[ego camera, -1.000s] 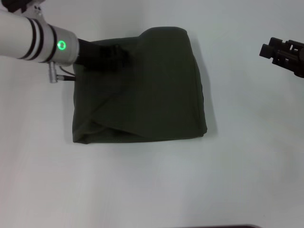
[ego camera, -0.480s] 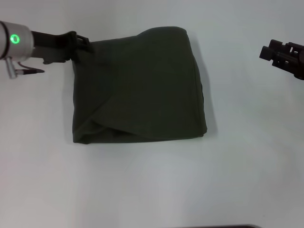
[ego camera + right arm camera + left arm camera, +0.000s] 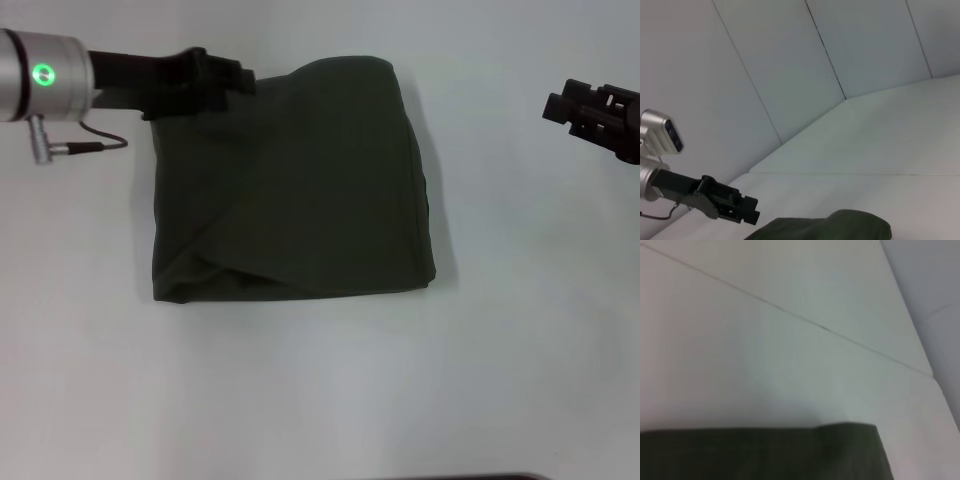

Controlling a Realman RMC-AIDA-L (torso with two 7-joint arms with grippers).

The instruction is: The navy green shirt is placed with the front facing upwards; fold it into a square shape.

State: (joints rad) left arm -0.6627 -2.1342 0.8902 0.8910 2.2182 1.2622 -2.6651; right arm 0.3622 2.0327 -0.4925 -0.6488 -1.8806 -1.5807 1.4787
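The navy green shirt (image 3: 300, 190) lies folded into a rough square in the middle of the white table, with its plain dark olive side up and a diagonal fold line near its front left corner. My left gripper (image 3: 240, 78) hovers at the shirt's far left corner, reaching in from the left. In the right wrist view the left gripper (image 3: 754, 212) is just above the shirt's edge (image 3: 840, 225), with no cloth hanging from it. The left wrist view has only a strip of the shirt (image 3: 765, 455). My right gripper (image 3: 557, 105) stays parked off to the right, away from the shirt.
The white table (image 3: 320, 400) surrounds the shirt on all sides. A pale wall (image 3: 790, 75) rises behind its far edge. A cable (image 3: 90, 145) hangs from the left wrist.
The left gripper lifted off the shirt's far left part and drew back to the left. It has since come right again to the far left corner. The shirt and right arm are unchanged.
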